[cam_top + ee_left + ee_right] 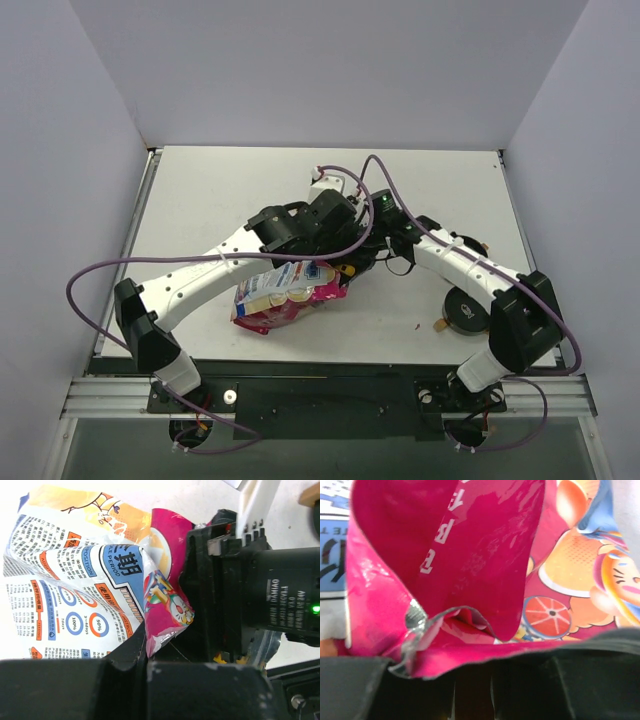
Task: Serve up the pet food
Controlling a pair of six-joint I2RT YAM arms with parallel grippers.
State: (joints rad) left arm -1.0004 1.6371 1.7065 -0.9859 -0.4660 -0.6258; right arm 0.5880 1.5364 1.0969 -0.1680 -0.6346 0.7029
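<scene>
The left claw (146,654) is clenched on a crumpled pink edge of the bag (285,295), with the film pinched where its two fingers meet. Just beside it, the right claw (470,680) reaches in behind the same pink rim, its jaws part-closed with no film between them. A strip of silver lining shows at the fold just above its fingers. Both claws are at the same end of the bag, close together.

From the claws the bag's long axis slants away toward the near left, with its printed blue-and-white panel turned up. Whether its far end rests on the tabletop (220,200) I cannot tell.

No pet food shows in any view, so where it is and which way it lies cannot be told.

Out past the right claw, to the near right, a dark round bowl (465,308) sits on the tabletop, partly under the right arm.
</scene>
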